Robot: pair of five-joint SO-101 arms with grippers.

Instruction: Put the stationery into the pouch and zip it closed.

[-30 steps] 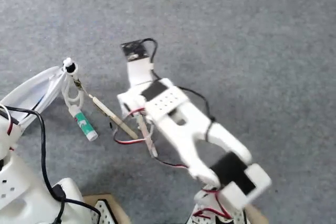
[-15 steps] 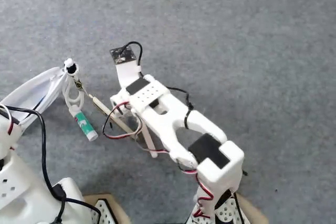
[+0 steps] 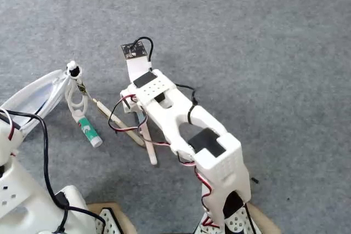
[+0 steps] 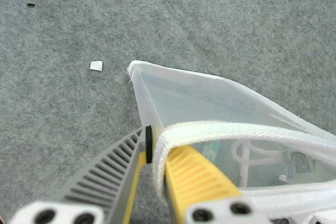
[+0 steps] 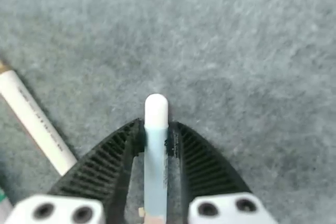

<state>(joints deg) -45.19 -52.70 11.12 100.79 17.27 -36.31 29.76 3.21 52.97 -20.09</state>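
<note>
The right end effector (image 5: 156, 127) is pinching a pale pen (image 5: 156, 111) low over the grey surface (image 5: 252, 35). The left end effector (image 4: 153, 148) is clamping the white rim of the mesh pouch (image 4: 210, 95). A second pen (image 3: 118, 120) and a green glue stick (image 3: 88, 130) are lying on the surface just beside the pouch, so the filling seems to be only beginning, with the zipping not yet done.

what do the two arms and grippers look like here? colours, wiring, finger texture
Both arms are white plastic. The right arm has black servo blocks, loose red and black wires and a small black camera board at its wrist; the left arm has a thick black cable. Right gripper: black ribbed fingers. Left gripper: one grey ribbed finger, one yellow.
</note>
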